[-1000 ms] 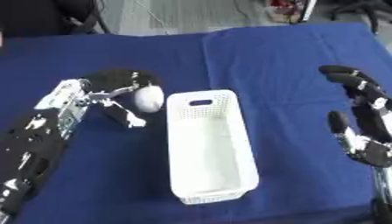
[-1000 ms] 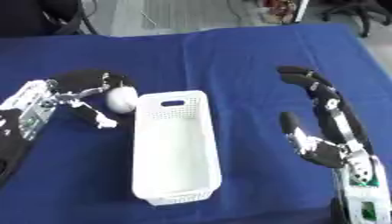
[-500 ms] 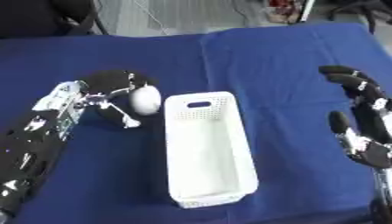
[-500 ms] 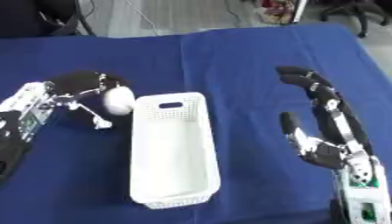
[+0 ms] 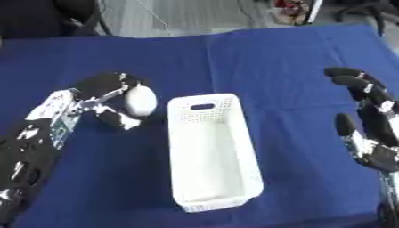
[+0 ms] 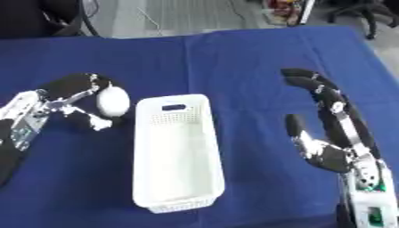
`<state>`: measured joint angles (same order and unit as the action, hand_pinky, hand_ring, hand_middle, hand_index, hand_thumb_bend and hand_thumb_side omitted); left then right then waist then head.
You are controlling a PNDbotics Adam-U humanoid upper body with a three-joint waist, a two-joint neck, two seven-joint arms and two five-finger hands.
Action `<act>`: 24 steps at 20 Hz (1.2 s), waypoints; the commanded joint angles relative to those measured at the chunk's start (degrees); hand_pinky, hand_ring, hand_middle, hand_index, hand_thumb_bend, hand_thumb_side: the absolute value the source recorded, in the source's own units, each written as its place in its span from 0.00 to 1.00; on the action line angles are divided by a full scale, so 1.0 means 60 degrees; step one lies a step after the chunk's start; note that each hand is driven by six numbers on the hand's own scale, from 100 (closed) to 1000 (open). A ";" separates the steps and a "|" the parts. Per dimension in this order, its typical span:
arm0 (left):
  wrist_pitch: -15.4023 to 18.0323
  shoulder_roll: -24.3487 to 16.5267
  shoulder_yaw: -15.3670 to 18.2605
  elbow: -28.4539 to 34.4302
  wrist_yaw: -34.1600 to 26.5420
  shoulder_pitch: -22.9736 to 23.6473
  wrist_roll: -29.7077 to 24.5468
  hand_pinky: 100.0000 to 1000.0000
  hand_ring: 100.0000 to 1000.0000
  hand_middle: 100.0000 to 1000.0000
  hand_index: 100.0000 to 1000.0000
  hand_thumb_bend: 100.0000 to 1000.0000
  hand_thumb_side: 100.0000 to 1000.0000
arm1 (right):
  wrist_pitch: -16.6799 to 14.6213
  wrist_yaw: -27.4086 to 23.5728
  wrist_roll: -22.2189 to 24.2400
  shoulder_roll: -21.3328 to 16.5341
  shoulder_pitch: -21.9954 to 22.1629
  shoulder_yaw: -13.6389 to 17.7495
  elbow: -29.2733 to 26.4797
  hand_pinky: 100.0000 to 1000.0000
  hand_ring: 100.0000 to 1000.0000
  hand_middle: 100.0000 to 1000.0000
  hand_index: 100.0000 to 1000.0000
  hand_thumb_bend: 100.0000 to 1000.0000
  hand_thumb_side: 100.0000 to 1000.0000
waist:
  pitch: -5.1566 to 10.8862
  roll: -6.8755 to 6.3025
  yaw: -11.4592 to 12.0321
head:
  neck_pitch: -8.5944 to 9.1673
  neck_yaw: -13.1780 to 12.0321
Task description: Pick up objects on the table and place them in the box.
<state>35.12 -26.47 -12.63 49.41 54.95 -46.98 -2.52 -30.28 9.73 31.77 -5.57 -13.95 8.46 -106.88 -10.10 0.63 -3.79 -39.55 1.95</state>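
A white egg-shaped object (image 5: 141,100) sits in my left hand (image 5: 105,95), whose fingers and thumb curl round it, just left of the box's far-left corner. The white perforated box (image 5: 210,151) lies lengthwise in the middle of the blue table and has nothing inside. My right hand (image 6: 333,129) stands open at the right side, fingers up, well clear of the box.
A blue cloth (image 5: 257,58) covers the table. Beyond its far edge lie a grey floor and a dark chair base (image 5: 74,13). Bare cloth stretches between the box and my right hand.
My left hand has closed round the white object and shifted only slightly beside the box. The whole picture has shifted a little. The right hand has stayed put.
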 commanded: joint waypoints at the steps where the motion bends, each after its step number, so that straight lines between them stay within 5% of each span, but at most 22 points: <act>1: -0.0069 -0.0317 0.0082 0.0167 -0.0251 -0.0121 0.0010 0.15 0.35 0.54 0.76 0.00 0.47 | -0.0024 -0.0028 0.0041 -0.0057 -0.0067 0.0035 -0.0093 1.00 0.89 0.83 0.84 0.14 0.49 | 0.0157 -0.0004 0.0008 | 0.0099 -0.0047; 6: -0.0121 -0.0375 0.0119 0.0324 -0.0648 -0.0055 -0.0115 0.14 0.34 0.54 0.74 0.00 0.47 | -0.0011 -0.0023 0.0040 -0.0048 -0.0057 0.0056 -0.0092 1.00 0.89 0.83 0.84 0.14 0.50 | 0.0159 -0.0014 0.0019 | 0.0106 -0.0022; 10: -0.0465 -0.0641 0.0235 0.1117 -0.2179 0.0245 -0.0562 0.09 0.31 0.56 0.69 0.00 0.50 | 0.0000 0.0002 0.0034 -0.0076 -0.0041 0.0083 -0.0084 1.00 0.88 0.83 0.84 0.13 0.50 | 0.0161 -0.0062 0.0068 | 0.0103 0.0022; 17: -0.2548 -0.1549 0.0913 0.5107 -0.7650 0.1648 -0.1917 0.07 0.28 0.57 0.63 0.00 0.53 | 0.0050 0.0059 -0.0001 -0.0102 0.0006 0.0140 -0.0109 1.00 0.88 0.83 0.84 0.13 0.50 | 0.0201 -0.0147 0.0160 | 0.0080 0.0187; 24: -0.3837 -0.1926 0.1229 0.7943 -0.9781 0.2386 -0.2289 0.08 0.28 0.57 0.62 0.00 0.53 | 0.0074 0.0089 0.0002 -0.0096 0.0038 0.0145 -0.0127 1.00 0.89 0.83 0.84 0.13 0.50 | 0.0263 -0.0179 0.0201 | 0.0075 0.0244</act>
<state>13.15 -36.12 -6.28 93.82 -1.85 -32.12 -16.11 -29.80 10.21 31.76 -5.57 -13.43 9.15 -106.89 -9.67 -0.33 -2.67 -39.54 2.60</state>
